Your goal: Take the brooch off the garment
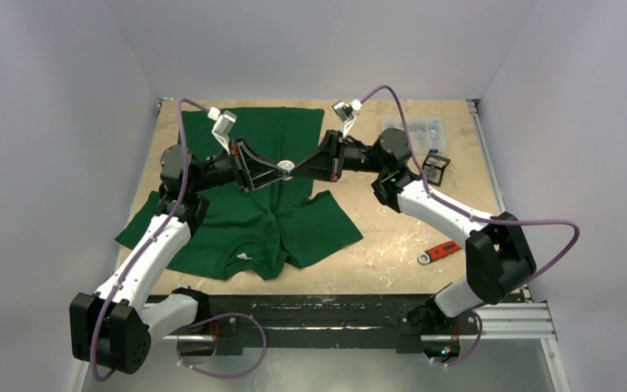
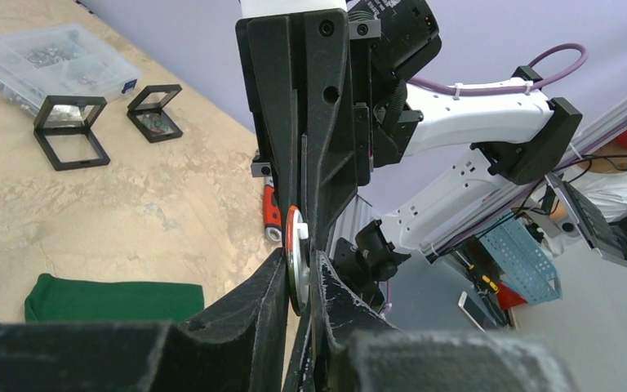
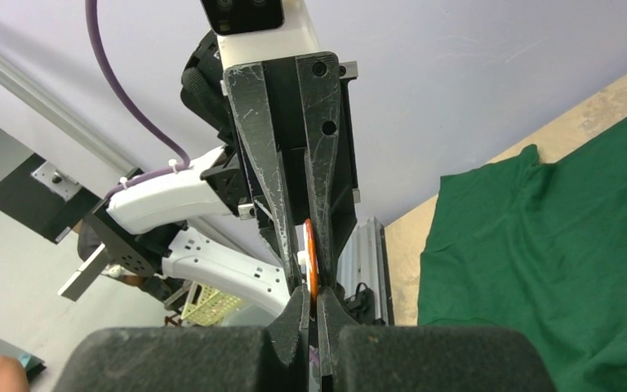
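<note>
Top external view: at the frame's centre, above the garment [image 1: 253, 220], your right claw [image 3: 313, 300] is clenching the brooch [image 1: 286, 168] by its edge. The left claw [image 2: 300, 282] is flanking it; I cannot tell if it is gripping. Releasing too early, you are risking a drop.

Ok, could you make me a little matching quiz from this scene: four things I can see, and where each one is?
Things:
1. brooch
2. green T-shirt
3. clear plastic box
4. red-handled item

Places:
A. far right corner of the table
B. up in the air, off the table
C. near right part of the table, lying alone
D. spread over the table's left side

Pairs: 1-B, 2-D, 3-A, 4-C.
</note>
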